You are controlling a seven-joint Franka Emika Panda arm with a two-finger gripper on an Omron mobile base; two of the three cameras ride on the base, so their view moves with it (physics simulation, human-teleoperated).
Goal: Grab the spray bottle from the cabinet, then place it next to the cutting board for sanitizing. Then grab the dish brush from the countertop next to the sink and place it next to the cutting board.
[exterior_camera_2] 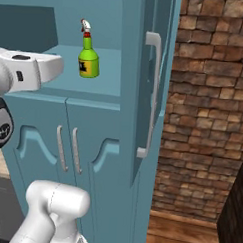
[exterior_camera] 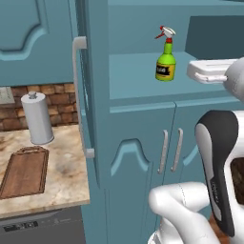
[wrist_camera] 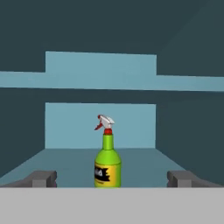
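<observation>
The spray bottle (exterior_camera: 165, 64) (exterior_camera_2: 88, 62) (wrist_camera: 107, 166), green with a yellow label and a red-and-white nozzle, stands upright on an open shelf of the teal cabinet (exterior_camera: 133, 76) (exterior_camera_2: 110, 73). My gripper (wrist_camera: 112, 179) is open in front of the shelf, level with the bottle. Its two fingertips (wrist_camera: 43, 179) stand wide apart, one on each side of the bottle and short of it, touching nothing. The dark brown cutting board (exterior_camera: 24, 171) lies on the marbled countertop (exterior_camera: 66, 162) at the left. The dish brush and the sink are out of view.
The cabinet's tall door stands open, its long pale handle (exterior_camera: 78, 95) (exterior_camera_2: 152, 95) beside the shelf. A paper-towel roll (exterior_camera: 37, 119) stands behind the board. Two lower cabinet doors (exterior_camera: 162, 152) are shut. A brick wall (exterior_camera_2: 208, 122) rises at the right.
</observation>
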